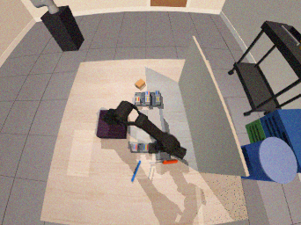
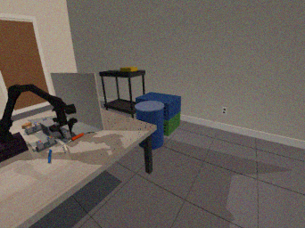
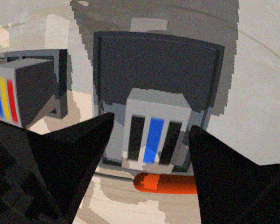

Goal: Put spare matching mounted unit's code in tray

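My gripper (image 3: 153, 125) is open, with one finger on each side of a grey unit (image 3: 156, 102), low over the dark tray. The unit has black, blue and black stripes. It stands within the near part of the dark tray (image 3: 160, 65), close to its near wall, and looks slightly tilted. Gaps show between it and both fingertips. Another unit (image 3: 35, 82) with blue, yellow and red stripes sits in a holder at the left of the wrist view. Striped units (image 1: 138, 147) also show beside the arm. A row of three units (image 1: 147, 98) stands farther back. No printed code is readable.
An orange-handled tool (image 1: 170, 162) (image 2: 78, 136) (image 3: 170, 183) lies just in front of the tray. A blue pen (image 1: 136, 170) (image 2: 50, 156) lies nearby. A tall grey panel (image 1: 207, 116) (image 2: 80, 95) stands at the right. A small orange block (image 1: 140, 83) lies behind the row of three.
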`<state>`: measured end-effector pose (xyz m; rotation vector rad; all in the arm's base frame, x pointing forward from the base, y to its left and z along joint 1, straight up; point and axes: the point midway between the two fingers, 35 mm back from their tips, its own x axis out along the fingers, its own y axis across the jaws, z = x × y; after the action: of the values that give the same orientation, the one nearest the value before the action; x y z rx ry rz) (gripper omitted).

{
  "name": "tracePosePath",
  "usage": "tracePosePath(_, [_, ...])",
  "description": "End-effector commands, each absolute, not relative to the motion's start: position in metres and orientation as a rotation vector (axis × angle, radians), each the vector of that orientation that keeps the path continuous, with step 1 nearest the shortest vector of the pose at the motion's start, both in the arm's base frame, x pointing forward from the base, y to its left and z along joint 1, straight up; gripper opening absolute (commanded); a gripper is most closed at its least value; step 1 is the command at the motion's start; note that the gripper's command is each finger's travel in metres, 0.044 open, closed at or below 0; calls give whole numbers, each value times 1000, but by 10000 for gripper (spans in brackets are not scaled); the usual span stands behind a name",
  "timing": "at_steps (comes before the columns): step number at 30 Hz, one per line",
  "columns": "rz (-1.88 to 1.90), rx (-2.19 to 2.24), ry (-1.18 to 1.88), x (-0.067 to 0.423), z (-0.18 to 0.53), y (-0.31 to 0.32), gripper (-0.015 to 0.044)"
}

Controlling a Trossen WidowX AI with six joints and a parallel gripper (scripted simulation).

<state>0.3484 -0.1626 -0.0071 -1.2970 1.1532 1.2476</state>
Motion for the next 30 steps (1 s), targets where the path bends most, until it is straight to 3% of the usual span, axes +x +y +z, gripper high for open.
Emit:
tracePosePath(1, [1247,-1298,1153,349,-7,-163,368])
tracePosePath(4, [1247,-1298,1153,349,-4,-163,440])
tracePosePath(11, [1248,-1303,1154,345,97,-161,440])
tracePosePath(30, [1220,-1321,1143,349,100,-163,440])
